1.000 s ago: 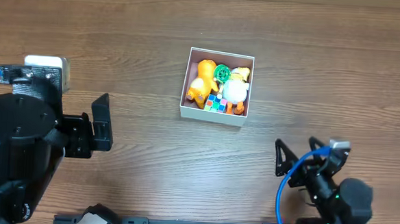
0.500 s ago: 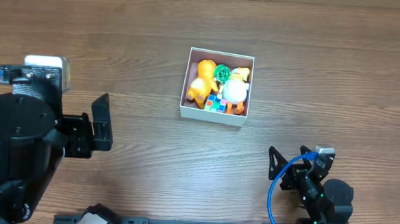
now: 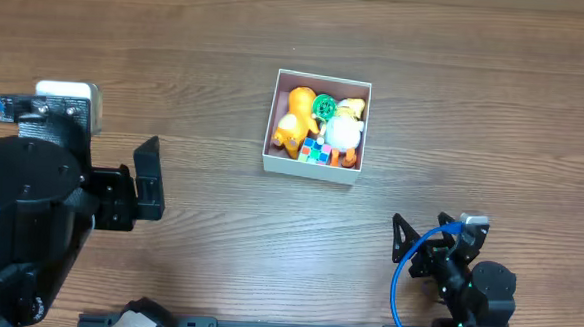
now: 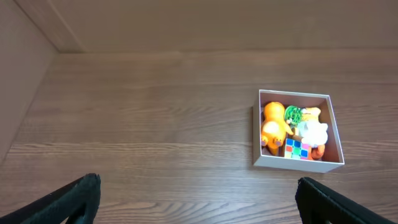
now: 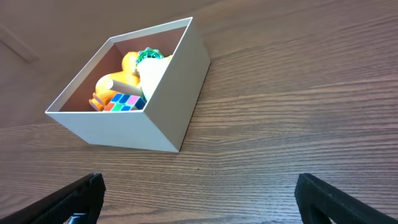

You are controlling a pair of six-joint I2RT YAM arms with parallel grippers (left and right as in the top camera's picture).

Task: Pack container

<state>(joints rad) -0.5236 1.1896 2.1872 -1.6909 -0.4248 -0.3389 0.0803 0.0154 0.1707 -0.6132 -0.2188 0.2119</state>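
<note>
The container [image 3: 308, 168], a square white-walled box, stands on the wooden table right of centre. It holds an orange toy [image 3: 296, 119], a green toy [image 3: 323, 107], a white and yellow toy [image 3: 345, 132] and a multicoloured cube [image 3: 316, 151]. My left gripper [image 3: 149, 181] is open and empty, well to the left of the container. My right gripper [image 3: 423, 238] is open and empty near the front edge, right of the container. The container shows in the left wrist view [image 4: 292, 163] and the right wrist view [image 5: 124, 127]. Both pairs of jaws, left [image 4: 198, 190] and right [image 5: 199, 186], hold nothing.
The wooden table [image 3: 207, 69] runs to a raised edge at the back. A blue cable [image 3: 406, 280] loops by the right arm. A white box-shaped unit [image 3: 70, 102] sits on the left arm's wrist.
The right arm drew back toward the front edge and slightly left, then stayed still. The left arm and the container have not moved.
</note>
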